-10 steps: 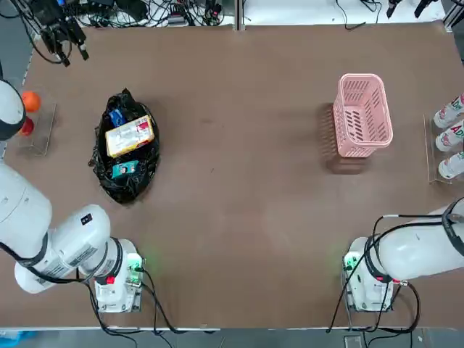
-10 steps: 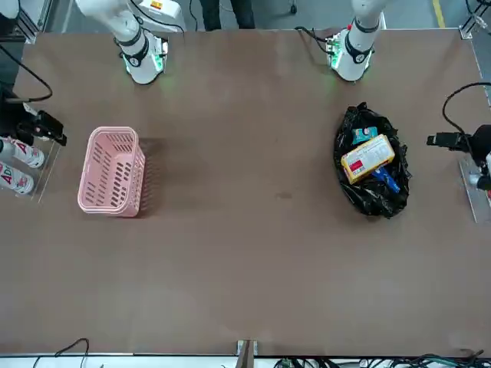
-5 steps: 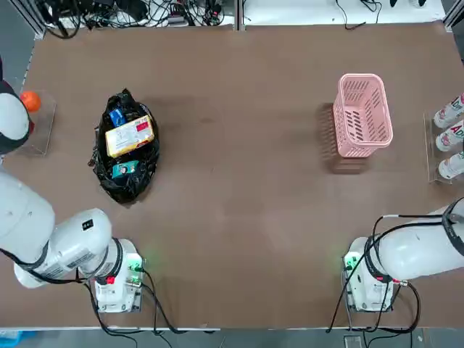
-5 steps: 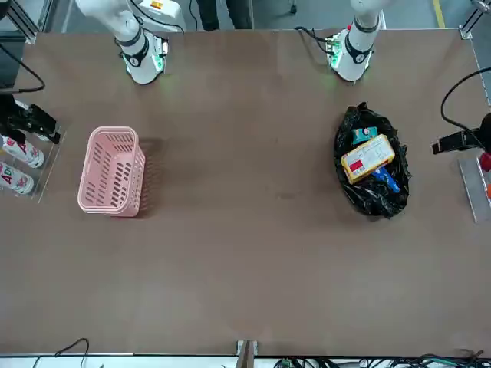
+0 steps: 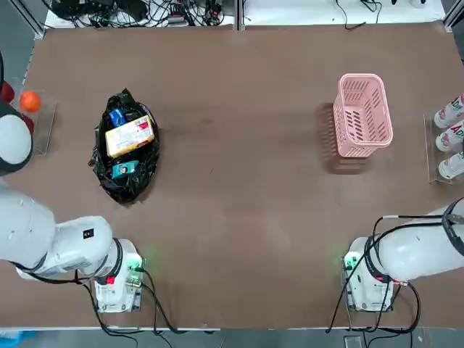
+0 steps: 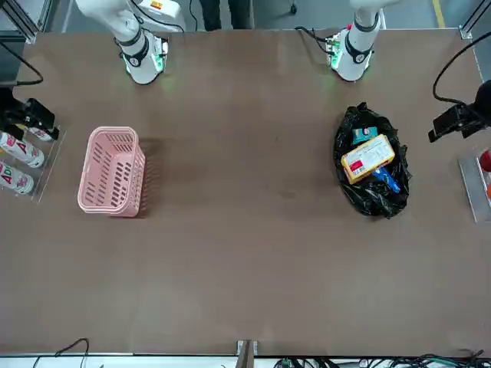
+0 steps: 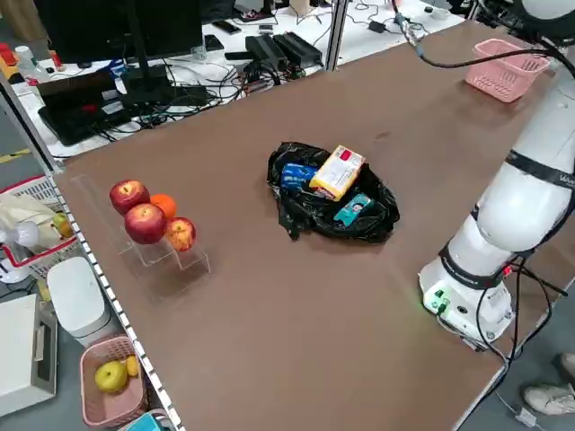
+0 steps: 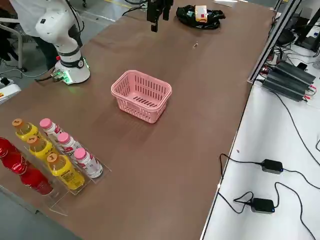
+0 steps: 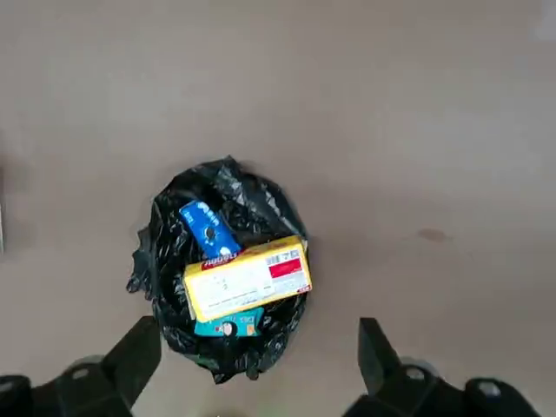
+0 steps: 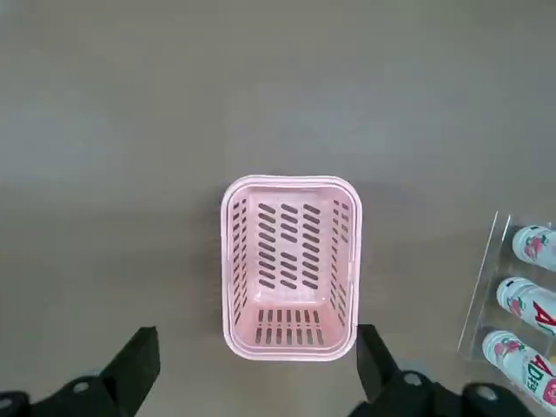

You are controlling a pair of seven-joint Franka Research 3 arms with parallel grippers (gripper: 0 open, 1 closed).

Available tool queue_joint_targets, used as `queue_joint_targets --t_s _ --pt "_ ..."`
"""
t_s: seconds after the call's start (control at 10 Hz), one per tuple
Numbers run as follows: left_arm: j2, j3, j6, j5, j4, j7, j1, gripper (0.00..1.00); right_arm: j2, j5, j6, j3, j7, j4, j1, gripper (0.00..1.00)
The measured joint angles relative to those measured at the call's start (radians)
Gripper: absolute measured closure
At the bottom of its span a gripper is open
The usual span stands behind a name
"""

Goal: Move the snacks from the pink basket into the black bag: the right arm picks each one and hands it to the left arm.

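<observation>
The black bag [image 5: 125,181] lies on the table's left half, and the snacks rest in it: a yellow flat box [image 5: 129,136], a blue packet [image 5: 116,116] and a small teal box [image 5: 125,170]. On the right half stands the pink basket [image 5: 362,114], with only its slotted floor showing inside [image 10: 289,261]. My left gripper [image 9: 256,347] hangs open high over the bag [image 9: 174,261], with nothing between its fingers. My right gripper [image 10: 256,352] is open too, high above the basket. The front view shows the left gripper [image 6: 459,121] and the right gripper [image 6: 29,116] at the table's two ends.
White bottles with red labels [image 5: 449,134] stand in a clear rack at the right edge. An orange and red apples sit on a clear stand at the left edge. Cables run along the far edge [image 5: 145,11]. The arm bases [image 5: 116,279] stand at the near edge.
The left gripper has pulled away and up: it left the far corner of the top view, and in the front view it has shifted toward the robot's side. Bag, snacks and basket stayed put.
</observation>
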Motion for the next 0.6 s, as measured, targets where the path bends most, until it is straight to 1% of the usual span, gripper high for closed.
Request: queue_joint_targets --t_s 0.1,0.2,0.3,0.4,0.5,0.6 --pt "-0.019 0.006 0.016 0.002 0.000 -0.022 -0.031 0.01 0.000 0.000 -0.009 0.066 -0.005 0.000 -0.078 0.00" --pt "-0.028 0.017 0.020 0.007 0.000 -0.032 -0.066 0.03 0.000 0.000 -0.021 0.213 -0.007 0.000 -0.222 0.00" --pt "-0.029 0.052 0.022 0.009 -0.001 -0.034 -0.115 0.05 0.000 0.000 -0.029 0.329 -0.007 0.000 -0.330 0.00" --pt "-0.028 0.098 0.026 0.010 -0.005 -0.032 -0.164 0.01 0.000 0.000 -0.036 0.370 -0.007 0.000 -0.367 0.00" --pt "-0.027 0.124 0.028 0.010 -0.008 -0.027 -0.191 0.00 0.000 0.000 -0.046 0.377 -0.007 0.000 -0.373 0.00" --pt "-0.027 0.132 0.028 0.011 -0.010 -0.024 -0.198 0.01 0.000 0.000 -0.056 0.377 -0.007 0.001 -0.374 0.00"
